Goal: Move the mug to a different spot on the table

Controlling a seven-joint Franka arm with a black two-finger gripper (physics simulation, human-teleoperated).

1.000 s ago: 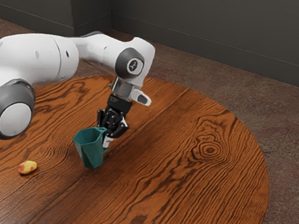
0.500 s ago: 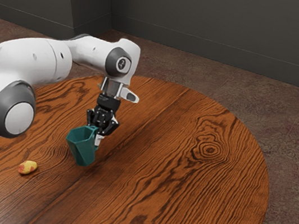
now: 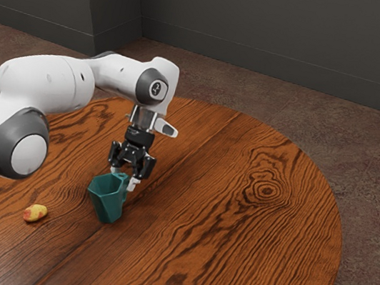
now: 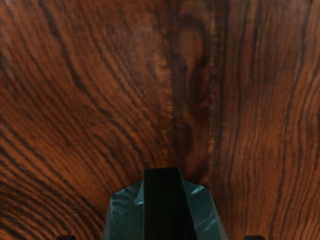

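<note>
Exterior view: the gripper (image 3: 124,176) was seen spread wide, gripping nothing, over the mug (image 3: 107,199), so a straight lift clear was judged safest.

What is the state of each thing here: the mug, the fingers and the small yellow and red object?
mug: upright on the table, not held.
gripper: fingers open, just above the mug's rim.
small yellow and red object: lying on the table, apart from the mug.

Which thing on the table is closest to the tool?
The teal mug, right under the tool; the small yellow-red piece lies well apart.
</note>
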